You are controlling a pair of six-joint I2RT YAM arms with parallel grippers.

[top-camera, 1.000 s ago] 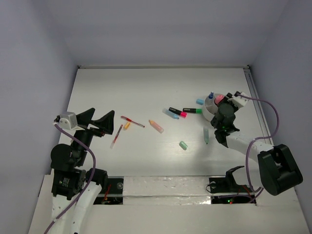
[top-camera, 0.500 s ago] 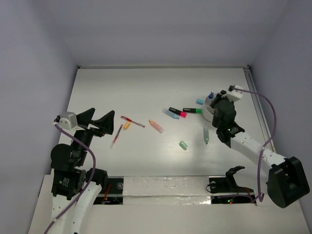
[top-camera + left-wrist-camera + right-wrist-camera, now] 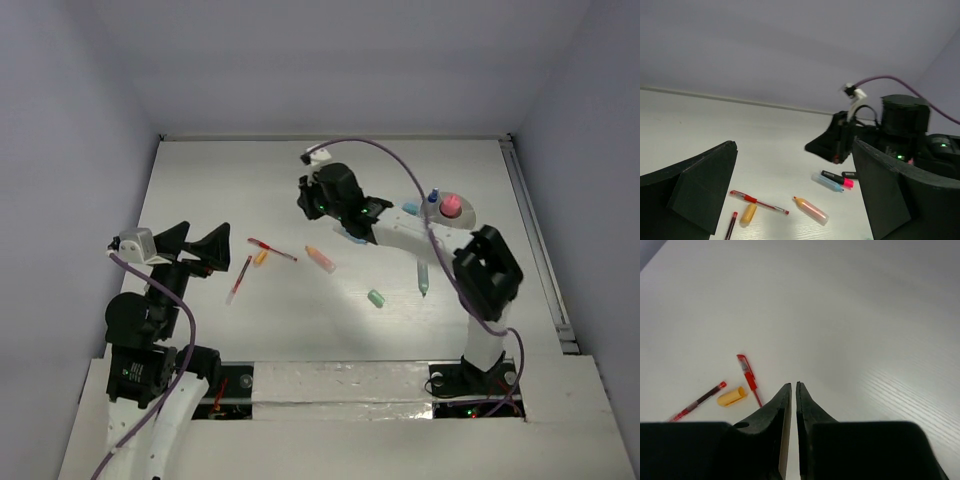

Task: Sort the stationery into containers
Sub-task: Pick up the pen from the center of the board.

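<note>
Top external view: I read the right gripper point(image 3: 308, 198) positioned above the middle of the table point(image 3: 220, 180), with its arm stretched diagonally from the base at the near right edge. On the right wrist view the jaws are pressed together with only a hairline slit between them, and nothing is clamped. The left gripper point(image 3: 204, 240) hangs above the left side of the table, fingers spread wide and empty. The cup point(image 3: 463, 216) sits at the far right, well apart from both grippers. It holds the pink-capped bottle point(image 3: 451, 206) and a blue-capped item point(image 3: 433, 196), both upright. The blue eraser point(image 3: 410, 208) lies just beside the cup on its left. Obstruction: the right forearm crosses the area between the cup and the table centre. In the top view it covers part of the light blue marker point(image 3: 827, 182) and the pink-capped black marker point(image 3: 840, 179), which lie side by side. The left wrist view shows both of them lying under the right gripper. Loose stationery on the table surface: the red pen point(image 3: 272, 249) and the short orange marker point(image 3: 261, 258) lie just beside each other, left of and nearer than the right gripper. The second red pen point(image 3: 239, 279) lies near the left gripper's right fingertip. The peach marker point(image 3: 320, 259) lies near the centre. The mint eraser point(image 3: 376, 298) and the teal marker point(image 3: 423, 277) lie nearer the bases, on the near side of the right arm.
</note>
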